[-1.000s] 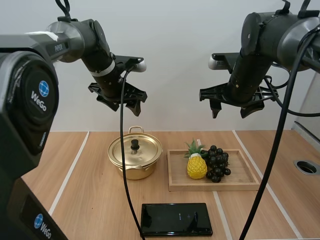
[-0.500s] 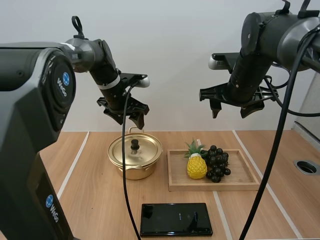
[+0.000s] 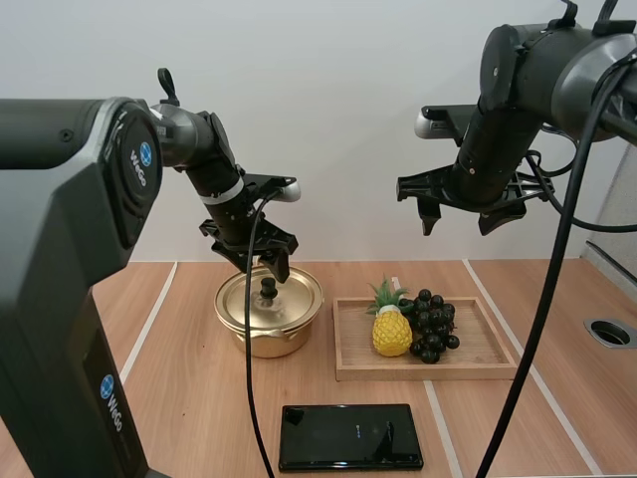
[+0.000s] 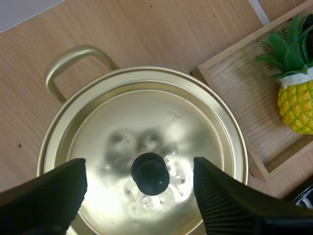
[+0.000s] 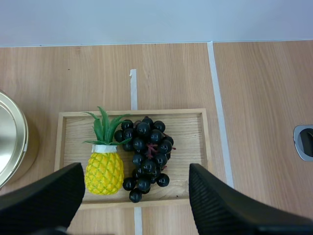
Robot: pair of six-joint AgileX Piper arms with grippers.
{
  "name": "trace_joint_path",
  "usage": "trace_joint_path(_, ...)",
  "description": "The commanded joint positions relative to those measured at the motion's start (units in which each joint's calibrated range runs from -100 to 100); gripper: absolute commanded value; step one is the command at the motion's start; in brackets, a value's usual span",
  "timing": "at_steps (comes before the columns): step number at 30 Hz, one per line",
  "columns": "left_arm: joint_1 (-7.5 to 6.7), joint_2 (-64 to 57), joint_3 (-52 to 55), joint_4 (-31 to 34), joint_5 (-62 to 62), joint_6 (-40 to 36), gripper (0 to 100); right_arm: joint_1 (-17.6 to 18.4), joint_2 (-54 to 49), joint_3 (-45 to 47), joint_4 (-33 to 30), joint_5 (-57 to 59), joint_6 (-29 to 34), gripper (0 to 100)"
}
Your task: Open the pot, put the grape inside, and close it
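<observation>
Wooden table (image 3: pixel 179 398) — left jaws spread over pot lid (image 4: pixel 161 122); right jaws spread above tray (image 5: pixel 188 139).

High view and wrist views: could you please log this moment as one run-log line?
left gripper open over lid knob | lid on pot | right gripper open above tray | grapes in tray beside pineapple

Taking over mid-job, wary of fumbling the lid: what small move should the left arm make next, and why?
Probably lower the left gripper straight down, then close on the knob. Its open fingers stand either side of the black knob, roughly centred but seemingly just above it, and the lid sits on the pot.
</observation>
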Motion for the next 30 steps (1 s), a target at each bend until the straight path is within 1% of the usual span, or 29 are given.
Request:
trace_joint_path(1, -0.07, -0.1, 1.1, -1.3, -1.8, 0.8, 100, -0.2, -0.5, 0.2, 0.1, -0.3, 0.4, 100)
trace_joint_path(9, -0.07, -0.1, 4.4, -1.6, -6.1, 1.9, 100, -0.2, -0.5, 0.2, 0.1, -0.3, 0.4, 100)
trace_joint_path(18, -0.07, -0.1, 4.5, -1.8, -8.5, 2.5, 100, -0.2, -0.5, 0.2, 0.1, -0.3, 0.4, 100)
trace_joint_path(23, -0.07, 0.0, 4.5, -3.6, -9.7, 4.8, 100, -0.2, -0.5, 0.2, 0.1, -0.3, 0.4, 100)
trace_joint_path(27, -0.07, 0.0, 4.5, -5.9, -7.7, 7.1, 100, -0.2, -0.5, 0.2, 0.1, -0.3, 0.4, 100)
trace_joint_path(28, -0.07, 0.2, 4.5, -6.1, -7.3, 7.1, 81, -0.2, -0.5, 0.2, 0.1, -0.3, 0.4, 100)
trace_joint_path(29, -0.07, 0.3, 4.5, -6.1, -6.2, 6.7, 55, -0.2, -0.5, 0.2, 0.1, -0.3, 0.4, 100)
trace_joint_path(30, -0.07, 0.6, 4.5, -6.1, -4.9, 5.5, 32, -0.2, -0.5, 0.2, 0.1, -0.3, 0.4, 100)
